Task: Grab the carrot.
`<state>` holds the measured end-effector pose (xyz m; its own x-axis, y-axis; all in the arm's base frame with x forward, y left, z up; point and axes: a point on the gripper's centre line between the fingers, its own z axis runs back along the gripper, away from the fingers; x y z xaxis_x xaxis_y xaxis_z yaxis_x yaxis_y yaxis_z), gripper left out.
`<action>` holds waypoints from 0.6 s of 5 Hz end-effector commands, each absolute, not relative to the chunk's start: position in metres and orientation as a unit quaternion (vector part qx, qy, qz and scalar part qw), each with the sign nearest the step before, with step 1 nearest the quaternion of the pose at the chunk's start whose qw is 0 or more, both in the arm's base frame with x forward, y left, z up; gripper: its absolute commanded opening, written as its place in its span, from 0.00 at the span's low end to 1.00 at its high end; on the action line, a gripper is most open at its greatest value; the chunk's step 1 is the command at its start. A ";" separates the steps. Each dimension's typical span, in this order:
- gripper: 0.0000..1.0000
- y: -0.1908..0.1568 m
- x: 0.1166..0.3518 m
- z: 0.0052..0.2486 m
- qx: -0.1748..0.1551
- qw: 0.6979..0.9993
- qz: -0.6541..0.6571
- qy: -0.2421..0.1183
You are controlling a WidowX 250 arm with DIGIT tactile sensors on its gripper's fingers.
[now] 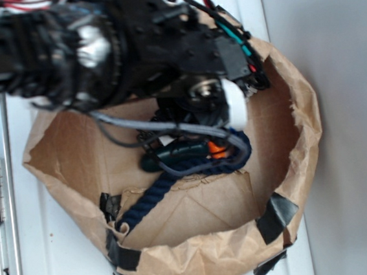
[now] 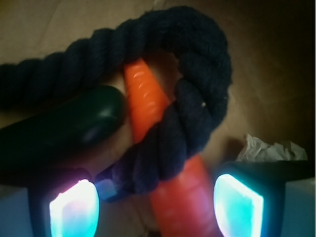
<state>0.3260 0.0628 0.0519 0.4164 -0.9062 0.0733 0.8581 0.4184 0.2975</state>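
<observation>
The hand [image 2: 155, 205] is lowered into a brown paper bag [image 1: 301, 139] that lies on a white table [image 1: 71, 252]. The bag is rolled down at the rim and patched with black tape [image 1: 275, 216]. In the exterior view the black arm [image 1: 129, 45] covers the upper part of the bag and hides the hand itself.

In the wrist view the two fingers [image 2: 74, 210] stand apart, their lit pads glowing blue and pink. Neither pad touches anything.

The carrot [image 2: 148, 103] lies on the bag floor. Its thick end sits between the two fingers, nearer the pad at the right of the view, and its tapered end points away from the hand. In the exterior view only a small orange patch of the carrot [image 1: 217, 150] shows below the arm.

The rope [image 2: 197, 98], navy blue, curls into a loop around the tapered end of the carrot and crosses over its middle. In the exterior view the rope [image 1: 147, 203] trails from the carrot toward the taped bag wall.

The cucumber [image 2: 64, 131], dark green, lies just beside the carrot, with its rounded end at the carrot's middle and under the upper run of rope.

A crumpled white scrap [image 2: 269, 148] lies near the carrot's thick end, just beyond the finger at the right of the view.
</observation>
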 end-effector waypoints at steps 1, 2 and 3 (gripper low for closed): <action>1.00 0.058 0.339 0.049 0.146 0.830 -0.527 -0.111; 1.00 0.053 0.338 0.039 0.162 0.824 -0.533 -0.104; 1.00 0.054 0.333 0.047 0.155 0.823 -0.535 -0.111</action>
<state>0.3338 0.0575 0.0359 0.4098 -0.9121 0.0131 0.8562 0.3895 0.3394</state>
